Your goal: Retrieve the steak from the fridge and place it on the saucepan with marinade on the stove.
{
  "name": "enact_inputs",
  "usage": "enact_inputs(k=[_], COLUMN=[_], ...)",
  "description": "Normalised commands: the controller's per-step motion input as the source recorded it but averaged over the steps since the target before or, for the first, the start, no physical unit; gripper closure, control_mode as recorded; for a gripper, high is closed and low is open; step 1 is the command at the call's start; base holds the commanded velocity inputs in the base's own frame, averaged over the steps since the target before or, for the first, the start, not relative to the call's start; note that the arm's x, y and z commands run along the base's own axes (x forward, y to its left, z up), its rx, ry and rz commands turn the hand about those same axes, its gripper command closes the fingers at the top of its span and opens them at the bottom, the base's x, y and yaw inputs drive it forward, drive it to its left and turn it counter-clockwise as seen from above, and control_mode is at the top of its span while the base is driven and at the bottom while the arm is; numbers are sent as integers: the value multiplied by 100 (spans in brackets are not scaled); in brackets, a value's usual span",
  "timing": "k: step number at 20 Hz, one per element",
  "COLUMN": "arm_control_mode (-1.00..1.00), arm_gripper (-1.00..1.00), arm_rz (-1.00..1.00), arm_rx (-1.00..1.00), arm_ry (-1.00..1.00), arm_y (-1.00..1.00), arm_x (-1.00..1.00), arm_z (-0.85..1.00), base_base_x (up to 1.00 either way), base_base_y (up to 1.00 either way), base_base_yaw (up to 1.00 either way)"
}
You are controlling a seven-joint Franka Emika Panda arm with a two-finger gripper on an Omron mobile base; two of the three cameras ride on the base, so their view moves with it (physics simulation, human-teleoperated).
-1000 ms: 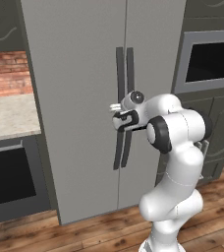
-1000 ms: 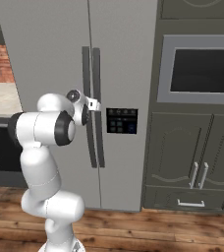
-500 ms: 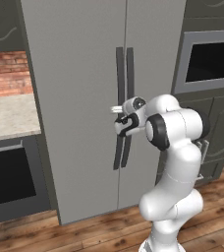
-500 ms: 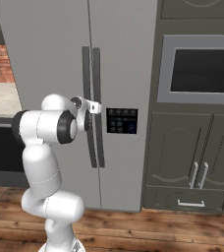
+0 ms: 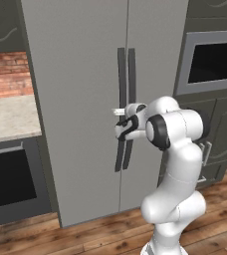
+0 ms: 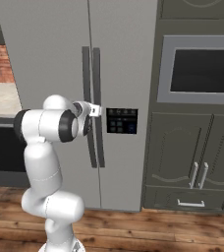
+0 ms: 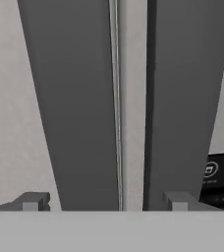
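The fridge [image 5: 80,74] [image 6: 50,59] stands tall and light grey with both doors shut. Two long dark handles run down its middle seam. My gripper [image 5: 119,117] [image 6: 95,110] [image 7: 105,201] is pressed up to them at mid height. It is open, and the left door's handle [image 7: 79,123] [image 5: 121,74] lies between the fingertips [image 7: 33,201]. The right door's handle [image 7: 182,98] sits just behind the other fingertip. Whether a fingertip touches a handle I cannot tell. The steak is hidden behind the doors. The saucepan, the marinade and the stove are out of view.
A dark dispenser panel [image 6: 122,121] sits on the right door. Right of the fridge is a built-in wall oven [image 6: 202,71] above dark cabinet doors [image 6: 197,157]. To the left, a beige counter [image 5: 8,117] lies over a dark-windowed appliance [image 5: 6,179]. The floor [image 6: 158,231] is wood.
The hand has dropped a little along the handles and moved closer to them. The fingers have stayed wide open. The fridge doors have stayed shut.
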Motion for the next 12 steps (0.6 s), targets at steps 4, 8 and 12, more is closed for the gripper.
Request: enact_inputs(k=[4, 8, 12], arm_control_mode=[-100, -100, -100], arm_gripper=[100, 100, 100], arm_rz=[0, 0, 0], arm_rx=[0, 0, 0], arm_ry=[-7, 0, 0], arm_y=[5, 0, 0], arm_x=[48, 0, 0], arm_z=[-25, 0, 0], base_base_x=[0, 0, 0], base_base_y=[0, 0, 0], base_base_yaw=[0, 0, 0])
